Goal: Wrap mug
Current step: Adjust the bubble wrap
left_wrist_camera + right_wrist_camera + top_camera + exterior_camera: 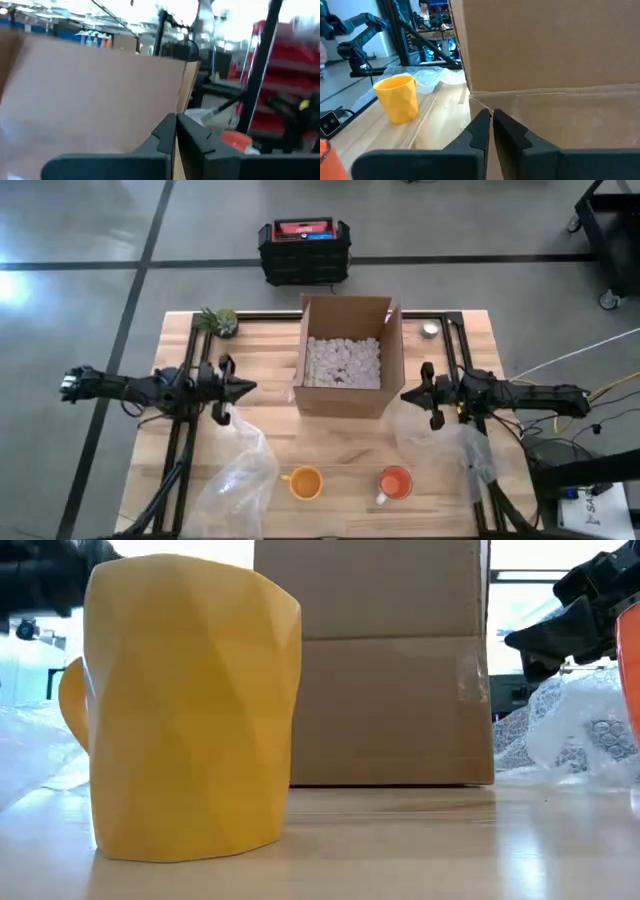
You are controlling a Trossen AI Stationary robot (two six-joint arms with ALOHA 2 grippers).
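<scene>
Yellow mug apart from both end effectors

A workshop or robotics lab: bare grey concrete floor around the wooden table, a black-and-red tool case behind it, red shelving and another robot arm beyond.

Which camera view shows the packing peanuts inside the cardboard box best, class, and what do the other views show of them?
The high view: it looks straight down into the open cardboard box, so the white packing peanuts filling it are plainly visible. The low view and both wrist views show only the box's outer brown walls, so the peanuts are hidden there.
</scene>
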